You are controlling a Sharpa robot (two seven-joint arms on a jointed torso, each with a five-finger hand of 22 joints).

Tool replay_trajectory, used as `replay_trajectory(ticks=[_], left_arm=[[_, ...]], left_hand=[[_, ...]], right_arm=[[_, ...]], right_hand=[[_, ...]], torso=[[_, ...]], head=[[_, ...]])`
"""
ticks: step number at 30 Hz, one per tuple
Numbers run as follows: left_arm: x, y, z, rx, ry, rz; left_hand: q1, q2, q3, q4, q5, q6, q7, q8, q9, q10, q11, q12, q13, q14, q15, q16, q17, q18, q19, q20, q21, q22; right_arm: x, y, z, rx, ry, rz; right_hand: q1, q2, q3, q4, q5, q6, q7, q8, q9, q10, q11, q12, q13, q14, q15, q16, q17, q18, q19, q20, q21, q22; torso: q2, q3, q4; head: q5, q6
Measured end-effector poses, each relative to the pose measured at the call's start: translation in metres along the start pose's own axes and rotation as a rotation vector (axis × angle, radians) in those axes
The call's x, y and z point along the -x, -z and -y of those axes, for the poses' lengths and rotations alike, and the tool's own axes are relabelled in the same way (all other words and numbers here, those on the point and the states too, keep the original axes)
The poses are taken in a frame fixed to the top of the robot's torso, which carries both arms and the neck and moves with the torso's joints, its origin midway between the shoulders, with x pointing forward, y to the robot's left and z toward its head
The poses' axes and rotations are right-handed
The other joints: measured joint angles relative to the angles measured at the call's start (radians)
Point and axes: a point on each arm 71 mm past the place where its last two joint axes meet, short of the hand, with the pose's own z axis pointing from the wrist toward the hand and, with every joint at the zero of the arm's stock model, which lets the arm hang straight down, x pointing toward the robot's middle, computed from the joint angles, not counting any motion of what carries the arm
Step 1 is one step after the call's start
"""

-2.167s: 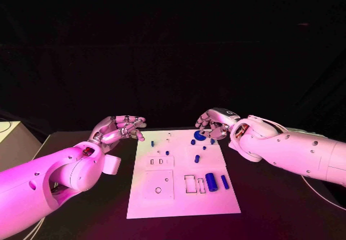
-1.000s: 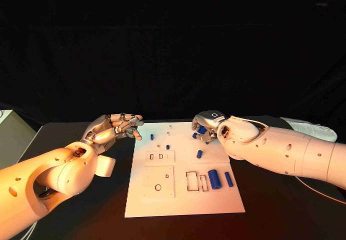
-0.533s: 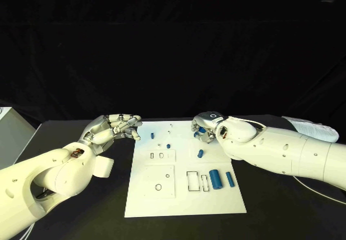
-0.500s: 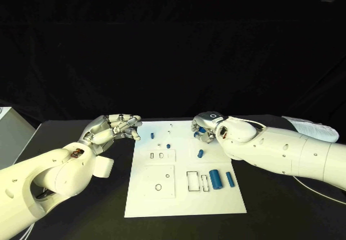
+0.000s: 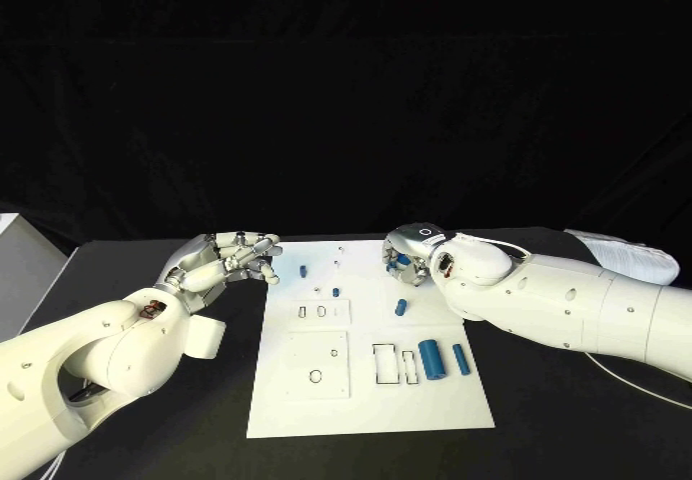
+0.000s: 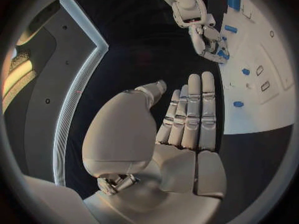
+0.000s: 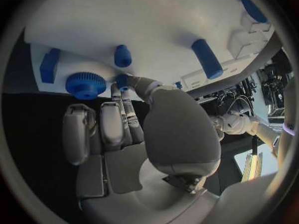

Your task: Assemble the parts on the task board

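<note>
Half covering the blue toothed plastic gear [image 7: 86, 84] with the silver many-fingered right hand [image 5: 408, 255], at the far right corner of the white flat task board [image 5: 368, 400] on the black table [image 5: 577, 420]. Closing thumb and fingertips [image 7: 116, 90] round a small blue stub [image 7: 122, 78] just beside that gear; not showing plainly whether pinching it or only touching it, so cannot tell. Keeping the silver many-fingered left hand [image 5: 228, 260] off the board by its far left corner, fingers side by side, thumb apart, holding nothing.

Also lying loose on the board: short blue peg [image 7: 122, 56], thick blue cylinder [image 5: 430, 359] and slim blue cylinder [image 5: 460, 358] near the rectangular slots.

Risks, as judged:
- Losing the stub through too shallow a fingertip hold, then rolling it off the corner onto the table.
- Nudging the gear with the neighbouring fingers while lifting, given how close together both are sitting.
- Dragging the unheld board sideways by pressing down and pulling, with the left hand not steadying it.
- Working partly blind, with palm and forearm hiding the contact from the head camera.

Against the frame of 2.2 s ago: having come down over the gear with the right hand, then lying in open sight beside the fingers; keeping the left hand at the same corner; leaving the cylinders where lying.
</note>
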Motion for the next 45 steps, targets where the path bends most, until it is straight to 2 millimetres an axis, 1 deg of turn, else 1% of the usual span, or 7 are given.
replay_trajectory(ticks=[3,4,5,8,15,28,45], left_arm=[[0.000,0.000,0.000,0.001,0.000,0.001],[0.000,0.000,0.000,0.001,0.000,0.001],[0.000,0.000,0.000,0.002,0.000,0.001],[0.001,0.000,0.000,0.003,-0.001,0.001],[0.002,0.000,-0.001,0.006,-0.002,0.004],[0.004,0.000,-0.001,0.009,-0.003,0.007],[0.002,-0.001,-0.002,0.010,-0.001,-0.002]], left_hand=[[0.000,0.000,0.000,0.000,0.000,0.000,0.000,0.000,0.000,0.000,0.000,0.000,0.000,0.000,0.000,0.000,0.000,0.000,0.000,0.000,0.004,0.000],[0.000,0.000,0.000,0.000,0.000,0.000,0.000,0.000,0.000,0.000,0.000,0.000,0.000,0.000,0.000,0.000,0.000,0.000,0.000,0.000,0.004,0.000],[0.000,0.000,0.000,0.000,0.000,0.000,0.000,0.000,0.000,0.000,0.000,0.000,0.000,0.000,0.000,0.000,0.000,0.000,0.000,0.000,0.004,0.000],[0.000,0.000,0.000,0.000,0.000,0.000,0.000,0.000,0.000,0.000,0.000,0.000,0.000,-0.004,0.004,0.000,0.001,0.000,-0.004,0.004,0.004,0.001],[-0.004,0.004,0.003,-0.003,0.000,0.000,0.000,0.000,0.001,0.000,0.000,0.000,0.000,-0.004,0.004,0.000,0.001,0.000,-0.004,0.004,0.004,0.001],[-0.004,0.004,0.003,-0.003,0.000,0.000,0.000,0.000,0.001,0.000,0.000,0.000,0.000,-0.007,0.000,0.000,0.002,0.000,-0.007,0.000,0.004,0.002],[-0.004,0.004,0.003,-0.003,0.000,0.000,0.000,0.000,0.000,0.000,0.000,0.000,0.000,-0.007,0.000,0.000,0.002,0.000,-0.007,0.000,0.004,0.002]], right_arm=[[0.001,0.000,0.000,0.000,0.001,0.005],[0.002,0.000,0.000,0.000,0.001,0.008],[0.002,0.000,-0.001,0.000,0.001,0.011],[0.003,0.001,-0.002,0.002,0.001,0.023],[0.005,0.004,-0.008,0.009,-0.005,0.062],[0.020,-0.006,-0.031,0.020,-0.016,0.154],[0.031,-0.029,-0.065,0.043,-0.025,0.236]], right_hand=[[0.010,0.010,0.005,0.003,0.006,0.013,-0.002,0.007,0.008,0.014,-0.005,0.005,0.003,0.000,0.000,0.005,0.000,0.000,0.004,0.003,0.009,0.000],[0.016,0.016,0.014,-0.001,-0.009,0.015,-0.004,0.014,0.012,0.023,-0.006,0.008,0.004,0.000,0.000,0.009,0.000,-0.001,0.008,0.000,0.013,0.000],[0.020,0.020,0.030,-0.004,-0.035,0.019,-0.008,0.019,0.018,0.032,-0.008,0.009,0.006,0.000,0.000,0.011,0.000,-0.013,0.010,-0.002,0.017,0.000],[0.024,0.024,0.047,-0.011,-0.044,0.033,-0.011,0.030,0.032,0.050,-0.012,0.018,0.017,0.000,0.000,0.015,0.000,-0.016,0.014,-0.007,0.028,0.000],[0.031,0.030,0.056,-0.020,-0.047,0.034,-0.013,0.035,0.045,0.058,-0.003,0.025,0.019,0.000,-0.008,0.017,-0.002,-0.016,0.014,-0.007,0.043,0.000],[0.031,0.030,0.059,-0.024,-0.051,0.038,-0.017,0.041,0.054,0.064,0.000,0.031,0.020,0.000,-0.008,0.020,-0.009,-0.016,0.018,-0.011,0.059,0.000],[0.030,0.030,0.062,-0.027,-0.045,0.038,-0.017,0.041,0.058,0.064,0.000,0.029,0.021,0.000,-0.007,0.020,-0.010,-0.016,0.018,-0.011,0.059,0.000]], torso=[[0.003,0.0003,0.0004],[0.004,0.0006,0.0006],[0.004,0.0006,0.0007],[0.007,0.0006,0.0012],[0.011,0.0011,0.0012],[0.018,0.0000,0.0025],[0.026,-0.0006,0.0066]], head=[[-0.001,0.002],[-0.001,0.002],[-0.001,0.003],[-0.001,0.006],[-0.001,0.013],[-0.001,0.030],[0.004,0.039]])
